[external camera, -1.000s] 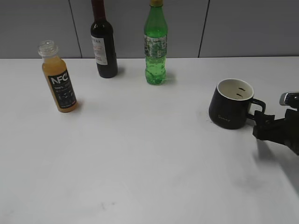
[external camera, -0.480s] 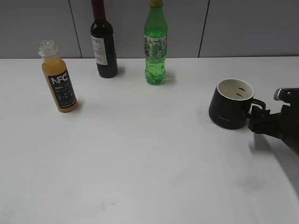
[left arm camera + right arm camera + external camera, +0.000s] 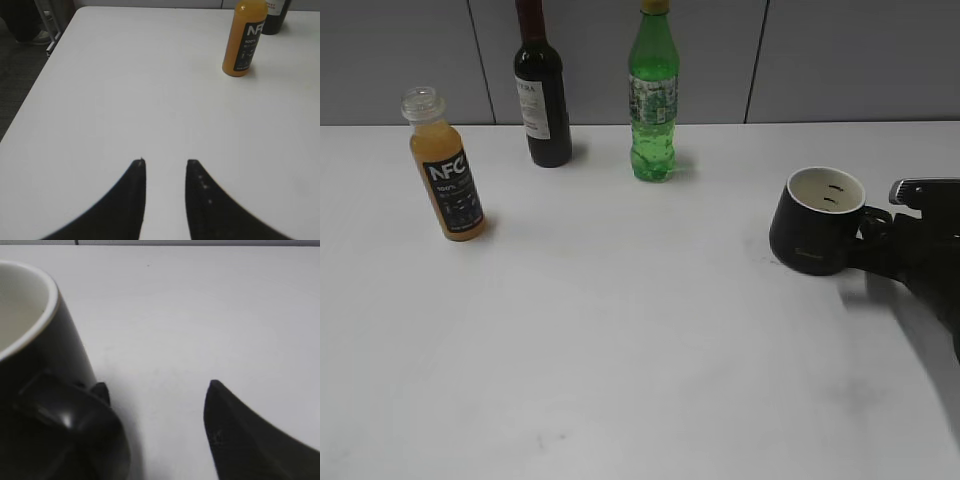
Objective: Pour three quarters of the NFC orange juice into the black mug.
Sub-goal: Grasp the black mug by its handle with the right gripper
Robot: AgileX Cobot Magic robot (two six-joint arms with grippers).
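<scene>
The small clear plastic bottle of orange juice with a black "NFC" label [image 3: 445, 167] stands upright and uncapped at the far left of the white worktop [image 3: 640, 350]. Behind and to its right, along the grey wall, stand 2 more bottles: a dark glass wine bottle [image 3: 541, 90] and a green plastic soda bottle [image 3: 653, 95], both upright and well apart from the juice.

The squat matte black mug with a cream-white interior [image 3: 816, 223] sits near the right edge of the worktop, tipped slightly, its handle pointing right. The right tool [image 3: 880, 240] is at that handle; in the right wrist view its 2 black fingers stand apart, 1 tucked against the mug's handle [image 3: 55, 405] and the other [image 3: 240, 430] clear of it over bare worktop. Whether the mug's base is fully on the worktop cannot be told.

The left tool [image 3: 164, 162] hovers over bare worktop with its 2 dark fingers parted and nothing between them; the juice bottle [image 3: 245, 37] stands well ahead of it, to the right.
</scene>
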